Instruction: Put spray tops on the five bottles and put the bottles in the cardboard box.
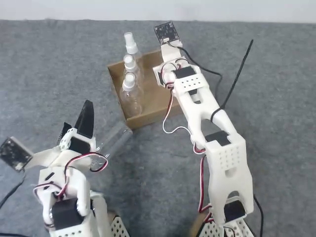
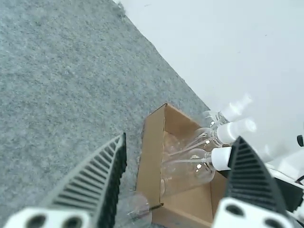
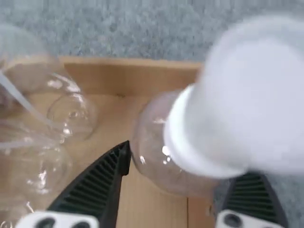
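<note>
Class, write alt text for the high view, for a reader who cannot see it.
Three clear bottles with spray tops stand in a cardboard box on grey carpet, with the right arm stretched over the box. The left gripper sits by a clear bottle lying outside the box.

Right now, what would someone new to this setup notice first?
Three capped bottles stand in a row in the cardboard box. The right tool is open around a fourth capped bottle in the box, while another clear bottle lies on the grey carpet by the open left tool.
</note>
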You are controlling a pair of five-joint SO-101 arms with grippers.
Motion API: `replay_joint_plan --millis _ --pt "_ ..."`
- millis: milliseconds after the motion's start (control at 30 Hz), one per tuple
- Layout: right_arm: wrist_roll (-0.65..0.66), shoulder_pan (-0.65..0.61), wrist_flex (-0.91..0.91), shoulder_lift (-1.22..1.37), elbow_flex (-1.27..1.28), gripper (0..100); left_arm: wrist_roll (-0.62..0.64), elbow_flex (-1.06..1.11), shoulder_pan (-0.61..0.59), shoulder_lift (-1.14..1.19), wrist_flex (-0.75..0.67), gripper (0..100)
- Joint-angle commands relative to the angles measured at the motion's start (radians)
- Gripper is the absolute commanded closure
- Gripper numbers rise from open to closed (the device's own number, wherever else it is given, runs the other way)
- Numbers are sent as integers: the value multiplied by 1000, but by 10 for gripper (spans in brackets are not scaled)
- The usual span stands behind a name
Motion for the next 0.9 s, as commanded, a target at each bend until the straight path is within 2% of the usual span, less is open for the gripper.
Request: replay_joint_plan --millis 0,867 --pt "18 4 58 -107 -46 727 3 -12 -3 -18 -34 677" --pt "18 2 404 -274 -48 731 3 -12 -5 -18 -35 677"
